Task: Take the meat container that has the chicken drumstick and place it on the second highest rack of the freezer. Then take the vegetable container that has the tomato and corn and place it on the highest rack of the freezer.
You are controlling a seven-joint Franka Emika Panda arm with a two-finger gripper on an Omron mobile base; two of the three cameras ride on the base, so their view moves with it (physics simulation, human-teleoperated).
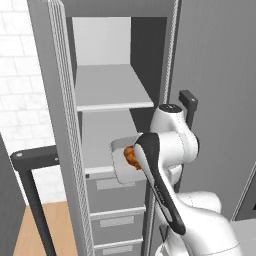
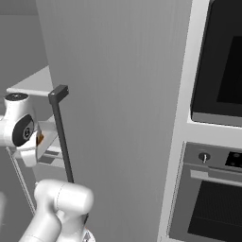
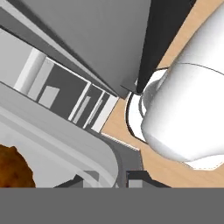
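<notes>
Two shelves show inside the open freezer (image 1: 165, 60), and the arm reaches in at the level of the lower one. Nearest, the gripper (image 3: 120, 177) is clenched on the rim of the meat container (image 1: 120, 160), a pale tray; in the hand view one dark fingertip sits outside the tray's wall and the other inside it. The chicken drumstick (image 1: 131, 156) lies in the tray, glossy brown, beside the wall nearest the wrist. The tray hangs at the front edge of the second highest rack (image 1: 102, 132); whether it rests on that shelf or stays just above it cannot be told. Open room lies behind the tray on the shelf, back to the rear wall. Below the front edge sit pale drawers (image 1: 117, 197). Above, the highest rack (image 1: 110, 87) is bare, with its front edge well clear of the wrist. A closed door (image 2: 118, 94) stands close on the arm's right, its dark bar handle (image 2: 62, 137) just beside the wrist. Farther right is a built-in oven (image 2: 210, 189).
</notes>
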